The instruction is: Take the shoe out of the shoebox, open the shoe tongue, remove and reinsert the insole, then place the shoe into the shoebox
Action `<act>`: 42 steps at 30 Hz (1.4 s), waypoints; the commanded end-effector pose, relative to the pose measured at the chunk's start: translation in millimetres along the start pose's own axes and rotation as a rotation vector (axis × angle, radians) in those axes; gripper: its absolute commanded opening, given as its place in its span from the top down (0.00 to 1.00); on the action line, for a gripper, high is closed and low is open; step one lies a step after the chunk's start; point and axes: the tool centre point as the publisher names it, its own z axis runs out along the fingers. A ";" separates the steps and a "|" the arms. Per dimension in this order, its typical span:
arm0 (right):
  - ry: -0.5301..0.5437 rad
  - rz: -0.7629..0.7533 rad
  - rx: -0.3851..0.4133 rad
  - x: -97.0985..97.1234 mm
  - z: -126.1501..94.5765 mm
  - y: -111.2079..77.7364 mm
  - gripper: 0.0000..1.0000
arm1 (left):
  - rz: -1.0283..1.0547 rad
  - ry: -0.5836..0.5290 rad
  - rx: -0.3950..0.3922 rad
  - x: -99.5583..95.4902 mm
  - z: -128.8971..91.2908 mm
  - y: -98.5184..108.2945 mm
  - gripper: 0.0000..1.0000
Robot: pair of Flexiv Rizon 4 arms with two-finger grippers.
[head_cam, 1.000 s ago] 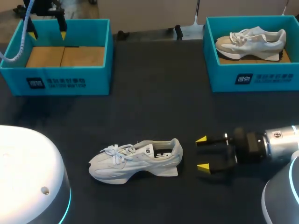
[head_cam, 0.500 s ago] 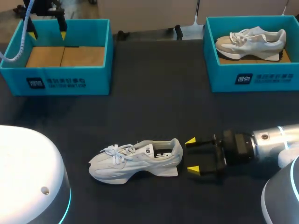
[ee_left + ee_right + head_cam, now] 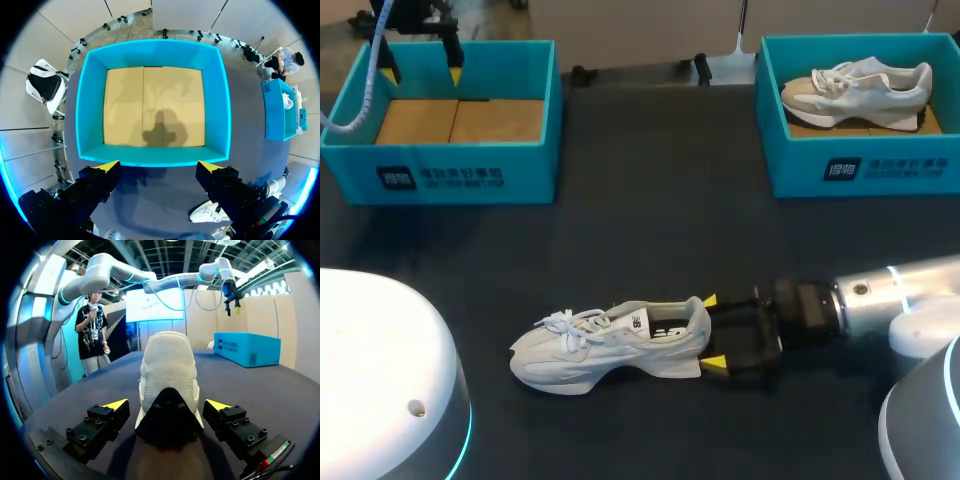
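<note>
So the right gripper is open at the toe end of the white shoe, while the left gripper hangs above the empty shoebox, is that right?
Not quite: the head view shows the right gripper open at the heel end of the white shoe, not the toe. The left gripper does hang above the empty shoebox.

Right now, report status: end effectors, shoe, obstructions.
Right end effector open, tips straddling heel of shoe, not gripping. Left end effector open above empty shoebox. Shoe upright on table. Nothing blocking.
</note>
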 end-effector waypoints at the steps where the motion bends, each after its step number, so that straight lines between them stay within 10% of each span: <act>1: 0.003 0.001 0.002 -2.6 8.5 -1.2 0.00 | 0.000 0.000 0.001 -0.1 0.3 0.5 0.00; 42: -0.002 -0.012 0.048 -3.1 48.8 2.9 0.00 | 0.000 0.000 0.001 -0.1 0.3 0.5 0.00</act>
